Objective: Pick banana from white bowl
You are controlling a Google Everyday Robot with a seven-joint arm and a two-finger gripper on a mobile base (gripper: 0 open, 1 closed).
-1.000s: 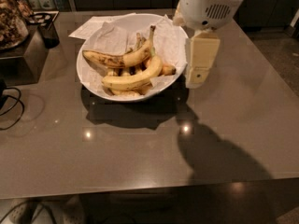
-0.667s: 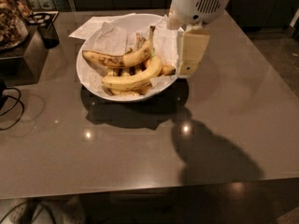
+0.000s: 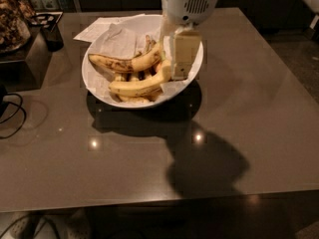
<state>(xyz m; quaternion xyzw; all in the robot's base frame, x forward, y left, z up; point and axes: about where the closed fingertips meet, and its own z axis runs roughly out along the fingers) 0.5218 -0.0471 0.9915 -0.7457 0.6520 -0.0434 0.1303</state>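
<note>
The white bowl (image 3: 93,87) stands on the dark table, lined with crumpled white paper. The plump yellow banana (image 3: 138,86) lies curved along the bowl's front. A longer banana with a dark brown half (image 3: 122,63) lies behind it, and small stubby pieces (image 3: 130,99) sit beneath. My gripper (image 3: 178,73) hangs from its white wrist (image 3: 190,3) over the right side of the bowl. Its tip is just at the right end of the yellow banana. It hides the bowl's right inner wall.
Loose white papers (image 3: 95,30) lie behind the bowl. A dark box (image 3: 31,59) and a container of brownish items (image 3: 11,20) stand at the left. A black cable (image 3: 11,114) loops at the left edge. The table's front edge (image 3: 149,203) is near.
My gripper has moved left from beside the bowl's right rim to over the bowl's right side, by the yellow banana's end. The bananas have not moved.
</note>
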